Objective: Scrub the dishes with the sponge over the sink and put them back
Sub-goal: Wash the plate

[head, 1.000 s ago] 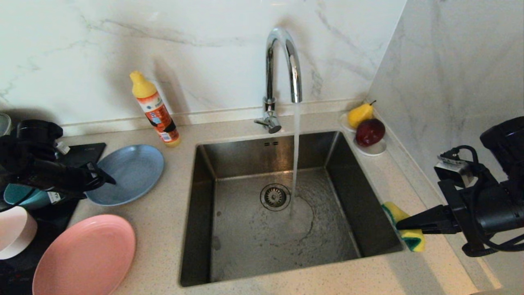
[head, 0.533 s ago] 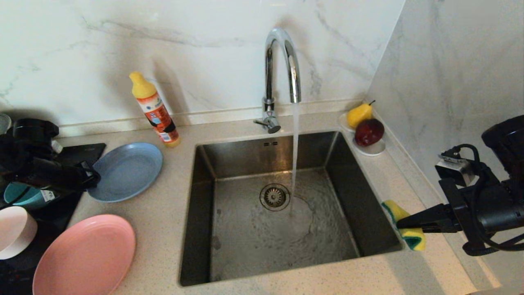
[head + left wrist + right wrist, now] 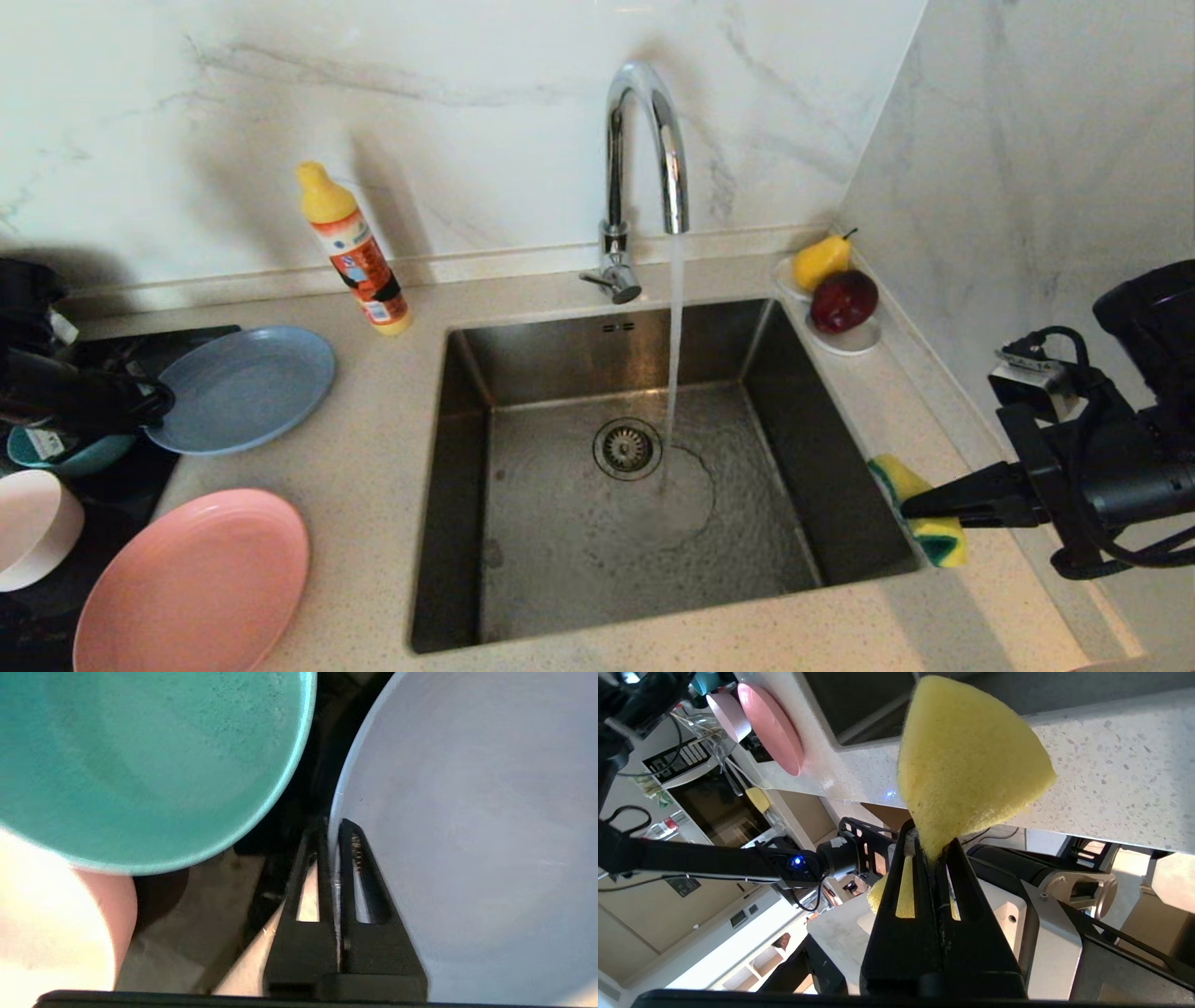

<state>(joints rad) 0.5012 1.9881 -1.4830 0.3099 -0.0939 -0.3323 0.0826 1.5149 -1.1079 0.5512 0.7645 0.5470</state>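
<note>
The blue-grey plate (image 3: 247, 387) lies on the counter left of the sink (image 3: 560, 569). My left gripper (image 3: 157, 403) is shut on the plate's left rim, and the left wrist view shows that rim pinched between the fingers of the left gripper (image 3: 332, 828), with the plate (image 3: 467, 835) to one side. Close by are the teal bowl (image 3: 65, 455) (image 3: 140, 765), the pale pink dish (image 3: 33, 527) and the salmon-pink plate (image 3: 191, 583). At the sink's right edge my right gripper (image 3: 910, 509) (image 3: 931, 840) is shut on the yellow sponge (image 3: 924, 523) (image 3: 966, 760).
Water runs from the chrome faucet (image 3: 644, 140) into the basin near the drain (image 3: 626, 448). An orange detergent bottle (image 3: 355, 252) stands behind the plate. A white saucer with a pear and an apple (image 3: 840, 299) sits at the back right corner. A marble wall is close on the right.
My left gripper closed on the blue-grey plate's rim and drew back to the left, taking the plate with it, away from the sink. The right arm and sponge stayed still.
</note>
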